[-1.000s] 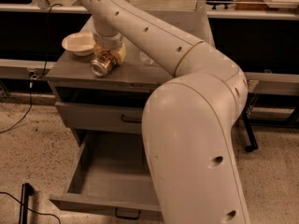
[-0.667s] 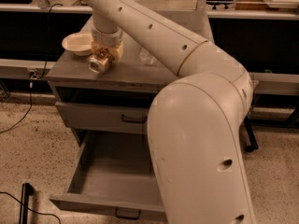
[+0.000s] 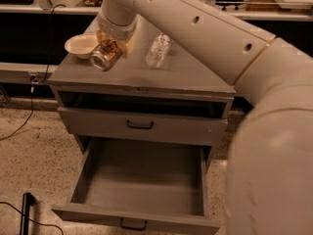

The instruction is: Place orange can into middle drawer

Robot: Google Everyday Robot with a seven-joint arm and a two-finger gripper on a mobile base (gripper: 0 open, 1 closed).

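The orange can point(image 3: 105, 55) has a brown-gold label and a shiny silver end facing the camera. It is tilted on its side, held just above the left part of the grey cabinet's top point(image 3: 176, 75). My gripper point(image 3: 113, 42) is shut on the can from above and behind; the arm stretches in from the upper right. The middle drawer point(image 3: 142, 180) is pulled open below, a wide grey tray with a bare flat floor and a small black handle point(image 3: 133, 224).
A cream bowl point(image 3: 80, 45) sits at the cabinet top's left rear. A clear crinkled plastic bottle point(image 3: 158, 50) lies right of the can. The upper drawer front point(image 3: 142, 125) with a black handle is nearly shut. A black object point(image 3: 25, 213) stands on the floor at the lower left.
The arm has swung aside, so the open drawer shows in full. The can stays in the gripper above the cabinet top.
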